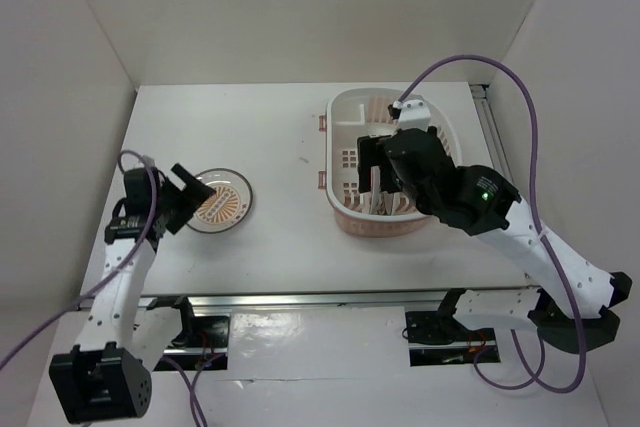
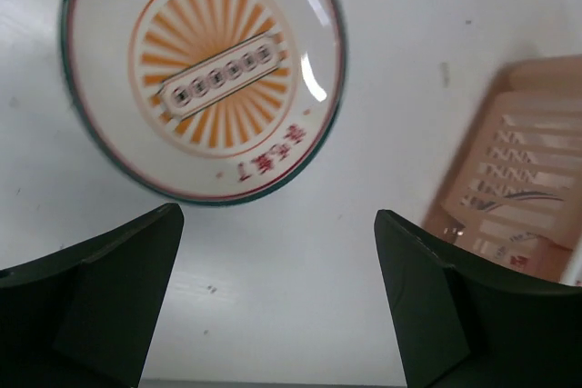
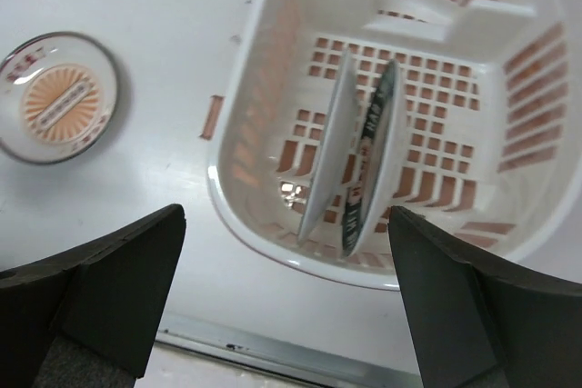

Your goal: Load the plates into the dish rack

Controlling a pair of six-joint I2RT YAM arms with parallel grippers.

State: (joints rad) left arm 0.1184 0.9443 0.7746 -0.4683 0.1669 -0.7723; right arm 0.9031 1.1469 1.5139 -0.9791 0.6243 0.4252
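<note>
Round orange sunburst plate (image 2: 205, 79), green-rimmed

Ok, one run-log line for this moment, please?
dish rack: holds two plates on edge | orange sunburst plate: flat on table | left gripper: open, near it | right gripper: open, above rack

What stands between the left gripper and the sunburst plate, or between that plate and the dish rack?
Nothing visible. The open left gripper hangs beside the sunburst plate, and bare table runs from it to the dish rack. Only the right arm hangs over the rack.
</note>
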